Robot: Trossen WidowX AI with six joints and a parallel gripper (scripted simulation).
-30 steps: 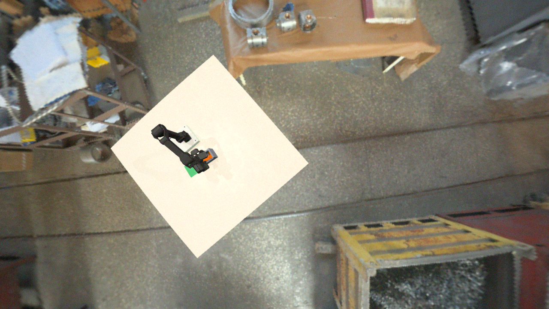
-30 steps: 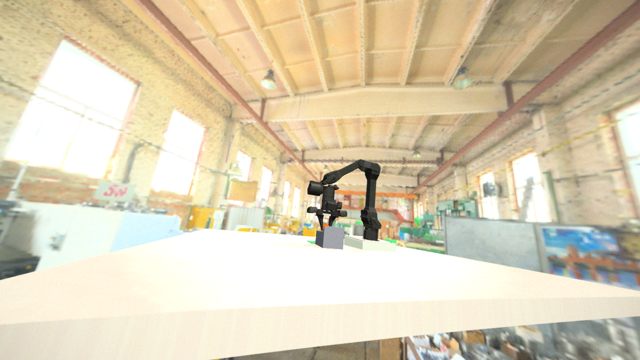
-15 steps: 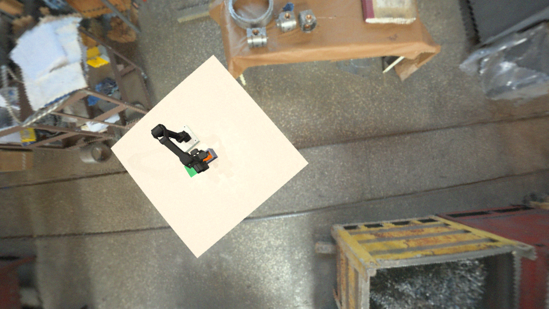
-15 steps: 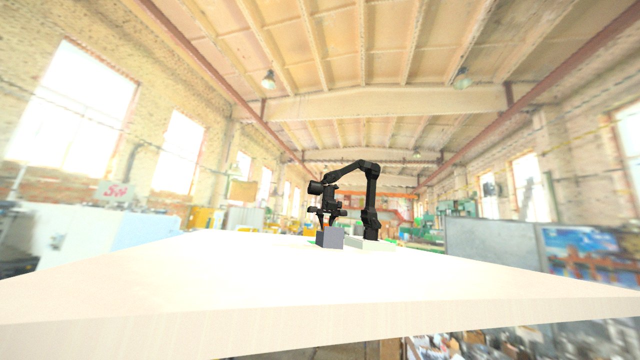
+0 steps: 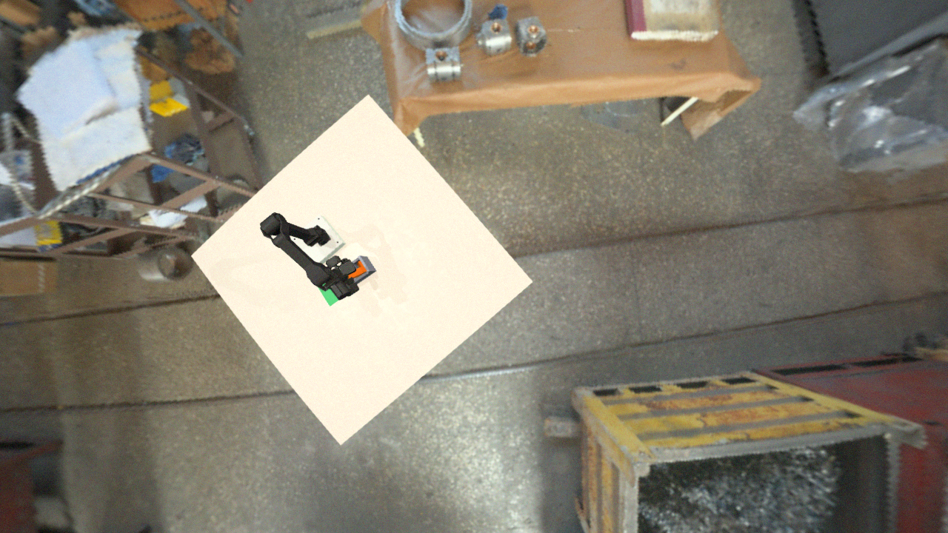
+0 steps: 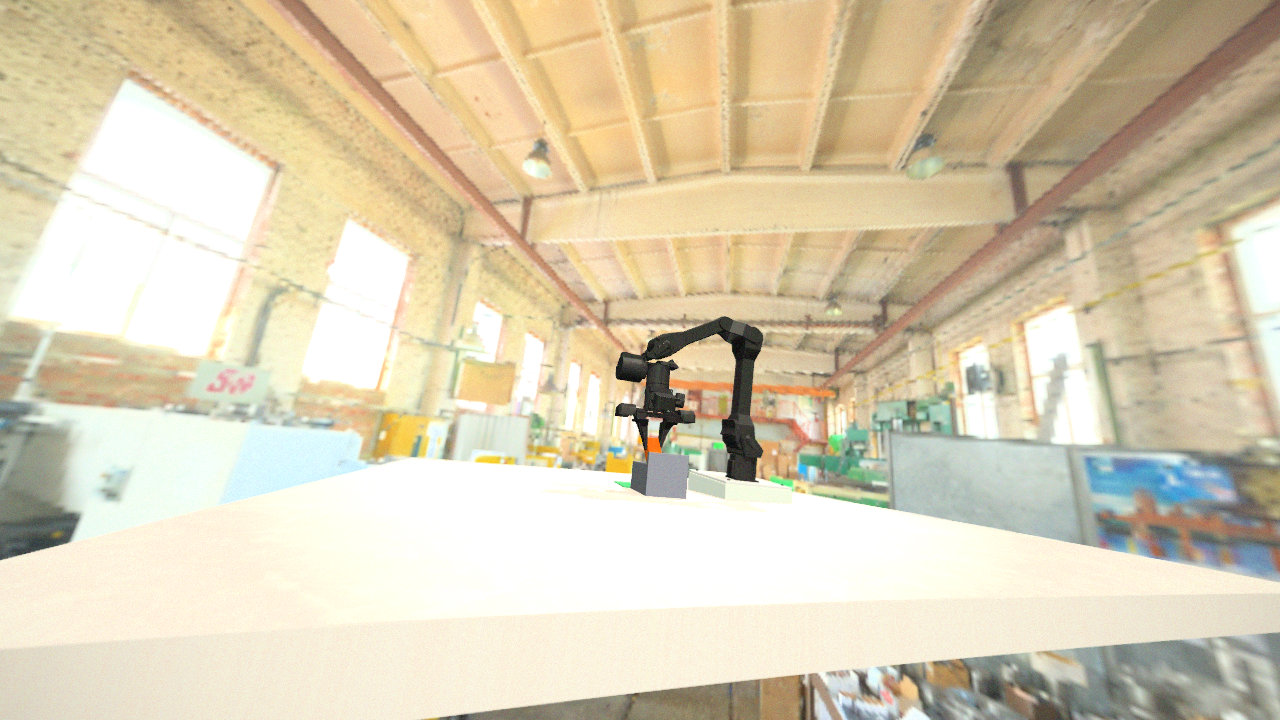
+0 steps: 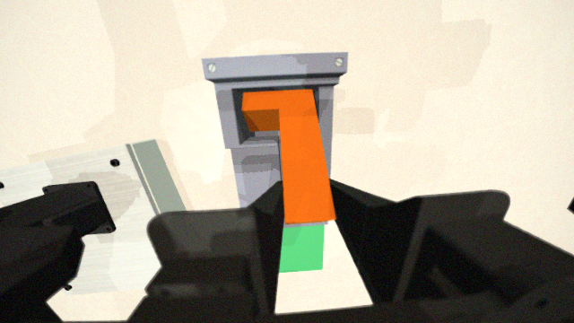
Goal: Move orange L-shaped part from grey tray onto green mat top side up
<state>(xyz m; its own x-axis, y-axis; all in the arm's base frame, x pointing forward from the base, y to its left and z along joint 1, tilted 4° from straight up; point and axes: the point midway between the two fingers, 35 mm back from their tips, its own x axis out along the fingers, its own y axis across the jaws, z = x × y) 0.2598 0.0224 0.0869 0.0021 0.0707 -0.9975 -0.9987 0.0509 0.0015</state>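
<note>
Pincer (image 7: pixel 307 211) of mine is clenched on the raised end of the orange L-shaped part (image 7: pixel 301 152), whose L end sits in the grey tray (image 7: pixel 273 69) pocket at twelve o'clock. Only the wrist view shows this grip; from the top, my arm (image 5: pixel 298 248) covers most of the green mat (image 5: pixel 327 297) at six o'clock.
</note>
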